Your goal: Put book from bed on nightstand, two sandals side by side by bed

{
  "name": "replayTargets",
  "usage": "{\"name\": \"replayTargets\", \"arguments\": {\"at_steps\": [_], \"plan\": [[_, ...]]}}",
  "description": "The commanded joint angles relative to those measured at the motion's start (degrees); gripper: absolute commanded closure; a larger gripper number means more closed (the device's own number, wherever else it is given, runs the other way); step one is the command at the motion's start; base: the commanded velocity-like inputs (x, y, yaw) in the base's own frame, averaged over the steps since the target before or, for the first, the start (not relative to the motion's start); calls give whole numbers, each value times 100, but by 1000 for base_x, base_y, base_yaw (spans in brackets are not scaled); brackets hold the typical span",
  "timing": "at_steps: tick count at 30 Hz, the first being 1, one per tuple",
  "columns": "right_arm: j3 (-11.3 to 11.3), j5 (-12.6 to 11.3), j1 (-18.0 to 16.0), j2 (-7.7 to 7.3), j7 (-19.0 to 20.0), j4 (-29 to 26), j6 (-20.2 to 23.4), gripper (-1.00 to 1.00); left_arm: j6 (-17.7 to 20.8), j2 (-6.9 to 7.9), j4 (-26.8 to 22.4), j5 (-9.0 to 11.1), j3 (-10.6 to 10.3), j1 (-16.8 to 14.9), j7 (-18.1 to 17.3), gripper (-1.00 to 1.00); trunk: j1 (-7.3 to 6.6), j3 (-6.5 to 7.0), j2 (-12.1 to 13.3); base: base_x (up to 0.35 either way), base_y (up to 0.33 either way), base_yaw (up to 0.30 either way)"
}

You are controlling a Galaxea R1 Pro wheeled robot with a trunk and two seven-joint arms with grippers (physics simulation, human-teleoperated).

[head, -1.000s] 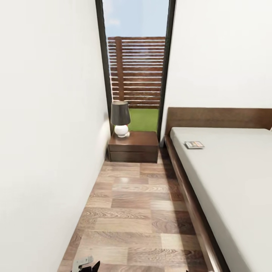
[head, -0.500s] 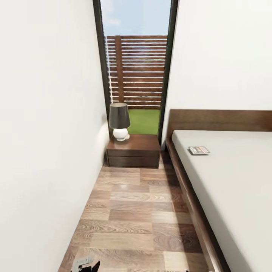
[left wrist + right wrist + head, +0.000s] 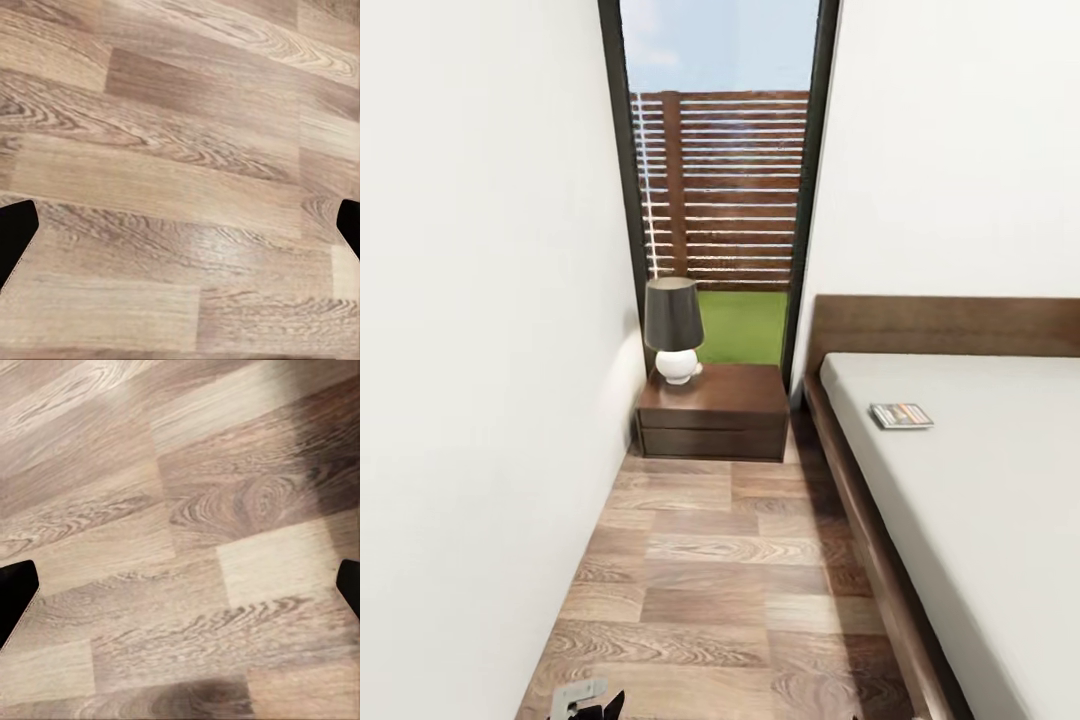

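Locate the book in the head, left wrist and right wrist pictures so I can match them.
Head view: the book lies flat on the bed, near the headboard, right of the nightstand.
Left wrist view: not in it.
Right wrist view: not in it.
Shared landmark: the wood-plank floor.

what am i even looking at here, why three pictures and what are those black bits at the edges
These are a simulated wheeled robot's three cameras. The big picture is from its head: a narrow strip of wood floor between a white wall and a bed, with a book lying on the mattress. Ahead stands a nightstand with a lamp on it. The other two pictures come from cameras on each arm, looking down at the floor. The black bits are fingertips of the left pincer and right pincer, spread wide apart and holding nothing.
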Motion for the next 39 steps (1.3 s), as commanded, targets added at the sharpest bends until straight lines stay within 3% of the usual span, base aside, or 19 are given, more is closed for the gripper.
{"name": "replayTargets", "arguments": {"at_steps": [1, 39], "plan": [[40, -54, -5, -3, 19, 9, -22, -100, 2, 1, 8, 21, 44, -4, -50, -100, 3, -5, -2, 330, 0, 0], [40, -54, -5, -4, 19, 9, -21, -100, 2, 1, 8, 21, 44, -4, -50, -100, 3, -5, -2, 331, 0, 0]]}}
